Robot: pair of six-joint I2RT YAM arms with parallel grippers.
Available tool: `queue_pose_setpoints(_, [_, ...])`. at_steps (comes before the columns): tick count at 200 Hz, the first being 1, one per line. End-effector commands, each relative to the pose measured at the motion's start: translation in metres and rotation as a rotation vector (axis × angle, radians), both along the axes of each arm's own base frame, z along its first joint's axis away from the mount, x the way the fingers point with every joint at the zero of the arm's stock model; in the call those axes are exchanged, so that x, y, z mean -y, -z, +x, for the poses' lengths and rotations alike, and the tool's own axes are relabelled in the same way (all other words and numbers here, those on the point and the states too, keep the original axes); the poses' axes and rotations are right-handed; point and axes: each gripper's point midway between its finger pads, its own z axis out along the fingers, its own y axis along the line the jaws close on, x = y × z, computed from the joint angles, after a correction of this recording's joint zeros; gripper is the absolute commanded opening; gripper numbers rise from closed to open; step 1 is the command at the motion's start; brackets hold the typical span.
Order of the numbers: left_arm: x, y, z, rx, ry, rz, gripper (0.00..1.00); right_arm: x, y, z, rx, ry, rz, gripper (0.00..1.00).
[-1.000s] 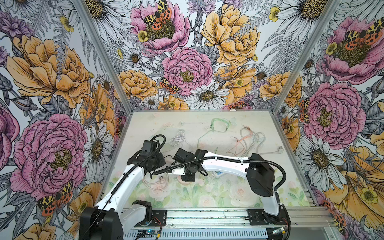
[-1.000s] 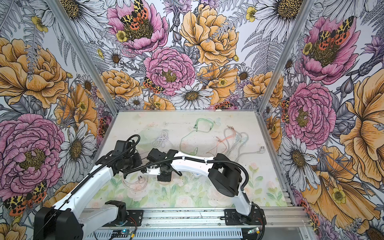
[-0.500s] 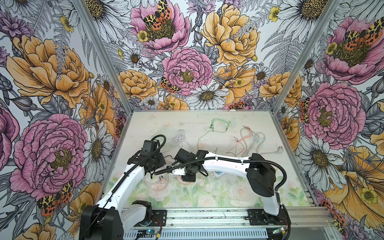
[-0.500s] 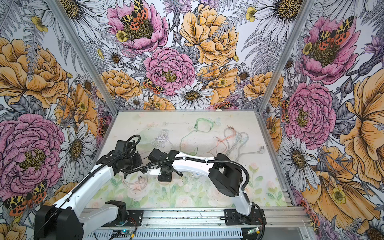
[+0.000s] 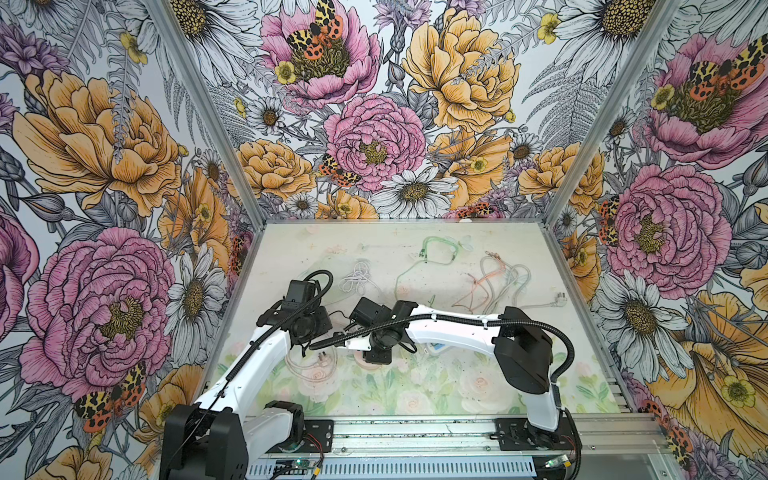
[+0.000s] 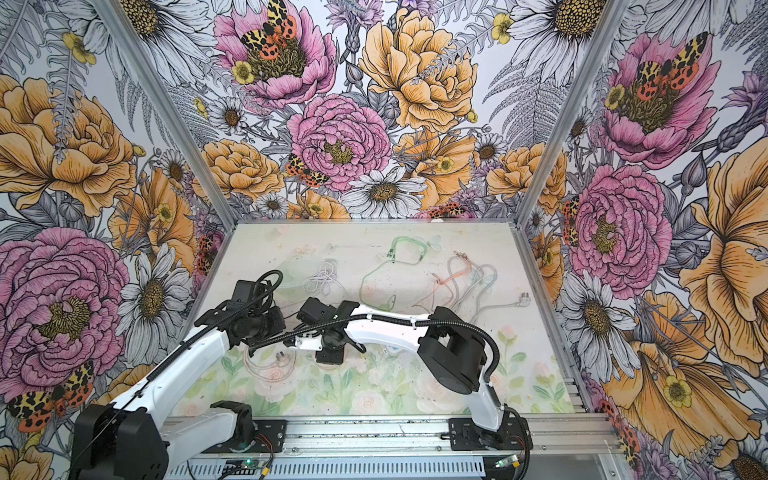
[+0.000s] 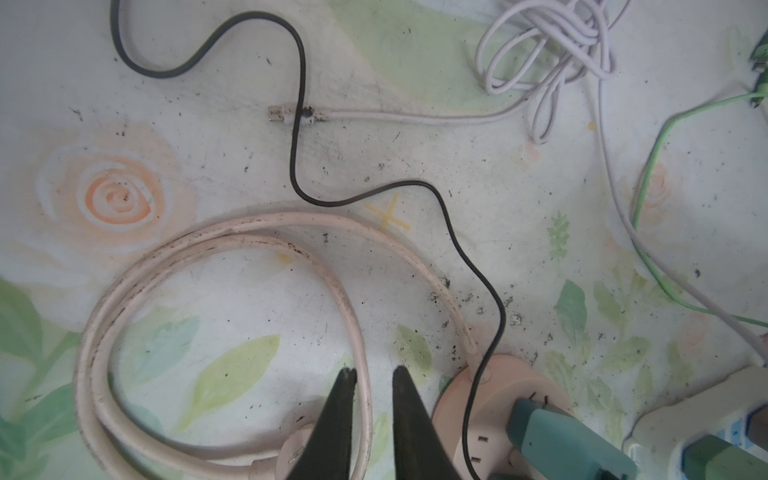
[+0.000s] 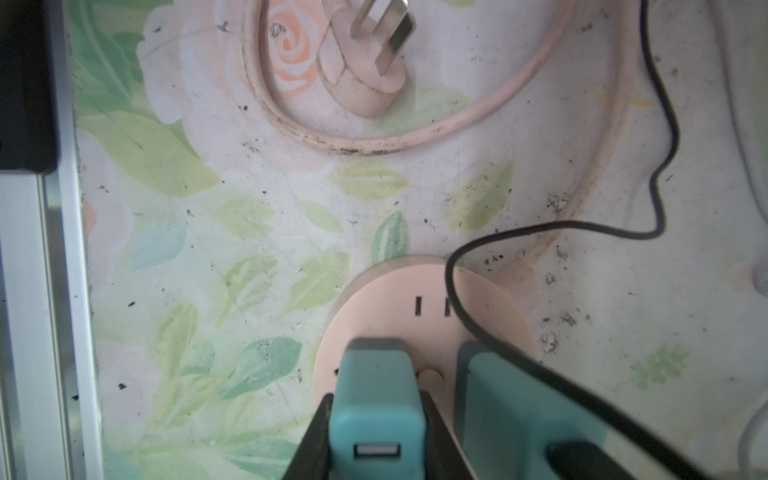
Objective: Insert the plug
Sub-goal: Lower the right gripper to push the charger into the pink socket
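My right gripper clamps the teal plug, which stands on the round pink socket. My left gripper hangs slightly parted over the pink cord.

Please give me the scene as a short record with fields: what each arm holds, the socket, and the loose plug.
right gripper: jaws shut on teal adapter
teal adapter: upright on pink round socket; seating not visible
second teal adapter: stands on the socket beside it
left gripper: jaws narrowly apart, astride pink cable
pink plug: lying loose inside the cable loop, prongs bare
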Motion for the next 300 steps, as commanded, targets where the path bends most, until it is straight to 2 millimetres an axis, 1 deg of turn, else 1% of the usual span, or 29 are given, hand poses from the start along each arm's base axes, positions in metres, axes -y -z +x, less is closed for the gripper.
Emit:
queue_pose_setpoints(1, [0.003, -0.008, 0.006, 0.023, 0.012, -0.017, 0.2, 0.077, 0.093, -0.05, -0.218, -0.033, -0.353, 0.0])
queue_pose_setpoints(65, [0.006, -0.012, 0.01, 0.028, 0.012, -0.021, 0.2, 0.095, 0.107, -0.057, -0.233, -0.009, -0.414, 0.0])
queue_pose_setpoints(86, [0.007, -0.015, 0.012, 0.034, 0.017, -0.021, 0.2, 0.097, 0.107, -0.056, -0.227, -0.01, -0.416, 0.0])
queue_pose_setpoints(127, [0.009, -0.018, 0.012, 0.045, 0.017, -0.021, 0.22, 0.082, 0.089, -0.045, -0.184, -0.016, -0.333, 0.0])
queue_pose_setpoints(133, [0.008, -0.018, 0.012, 0.048, 0.015, -0.023, 0.23, 0.08, 0.086, -0.042, -0.173, -0.017, -0.326, 0.02])
queue_pose_setpoints(168, [0.009, -0.022, 0.011, 0.061, 0.015, -0.028, 0.24, 0.077, 0.075, -0.033, -0.147, -0.014, -0.301, 0.04])
queue_pose_setpoints(209, [0.009, -0.023, 0.011, 0.066, 0.016, -0.03, 0.26, 0.066, 0.054, -0.025, -0.139, 0.002, -0.231, 0.16])
queue_pose_setpoints(230, [0.008, -0.026, 0.012, 0.079, 0.015, -0.025, 0.27, 0.059, 0.041, -0.019, -0.13, 0.015, -0.194, 0.19])
queue_pose_setpoints(268, [0.007, -0.029, 0.012, 0.089, 0.012, -0.025, 0.29, 0.055, 0.034, -0.014, -0.101, 0.016, -0.181, 0.24])
queue_pose_setpoints(300, [0.005, -0.029, 0.011, 0.093, 0.009, -0.022, 0.3, 0.056, 0.036, -0.013, -0.088, 0.019, -0.195, 0.25])
